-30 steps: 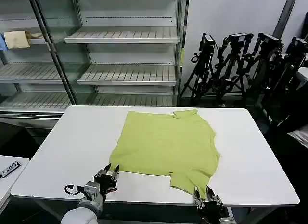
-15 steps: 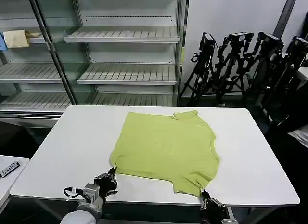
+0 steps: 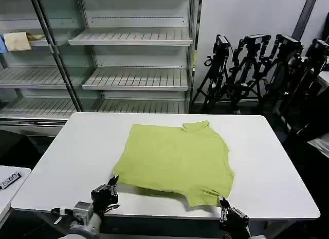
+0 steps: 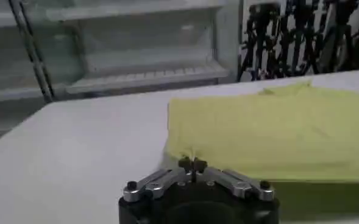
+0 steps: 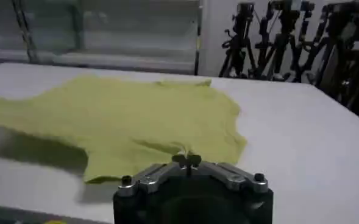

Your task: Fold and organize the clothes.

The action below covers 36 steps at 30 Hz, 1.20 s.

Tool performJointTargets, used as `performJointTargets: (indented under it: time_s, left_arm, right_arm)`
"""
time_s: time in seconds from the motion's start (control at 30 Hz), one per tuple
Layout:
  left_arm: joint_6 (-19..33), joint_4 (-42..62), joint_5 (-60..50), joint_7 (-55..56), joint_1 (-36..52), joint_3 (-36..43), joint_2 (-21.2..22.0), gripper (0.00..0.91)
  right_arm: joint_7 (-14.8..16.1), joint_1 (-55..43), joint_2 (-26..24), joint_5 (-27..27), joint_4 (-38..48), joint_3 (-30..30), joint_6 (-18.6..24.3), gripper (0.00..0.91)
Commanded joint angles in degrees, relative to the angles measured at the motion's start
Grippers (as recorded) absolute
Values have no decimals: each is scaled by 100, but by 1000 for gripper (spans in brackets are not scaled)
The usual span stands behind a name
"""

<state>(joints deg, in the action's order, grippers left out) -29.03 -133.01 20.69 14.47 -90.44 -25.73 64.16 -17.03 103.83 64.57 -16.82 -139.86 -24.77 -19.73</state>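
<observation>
Shirt count: 1 lime T-shirt (image 3: 175, 159), spread on white table (image 3: 77, 151), its near edge lifted off the surface. 2 grippers, both at table's near edge. Left gripper (image 3: 111, 184) has fingers pinched together on the shirt's near-left corner; rest of fabric runs away ahead of it & to its right. Right gripper (image 3: 224, 205) also clamped, on the near-right corner, cloth stretching ahead & to its left. 1 rack of shelves (image 3: 133, 38) beyond table, several tripods (image 3: 257, 69) beside it.

Left gripper (image 3: 112, 181) low at near-left, jaws pinched; right gripper (image 3: 224, 203) near-right, jaws pinched.
</observation>
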Motion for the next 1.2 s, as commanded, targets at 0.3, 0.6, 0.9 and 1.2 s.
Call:
performJointTargets:
  time_s: [0.3, 0.6, 0.9, 1.2]
  left_arm:
    - [165, 330, -54, -117, 179, 55, -279, 20]
    - [170, 1010, -62, -170, 980, 508, -495, 20]
    - [280, 1596, -60, -223, 1681, 856, -576, 20]
    - [356, 2049, -212, -216, 2037, 1122, -499, 20]
  right_arm:
    - [45, -1118, -210, -252, 490, -182, -33, 0]
    - [133, -2082, -572, -607, 1102, 11, -350, 0]
    - [242, -2593, -519, -596, 1577, 218, -556, 0]
    - [245, -2808, -387, -468, 1938, 441, -561, 0]
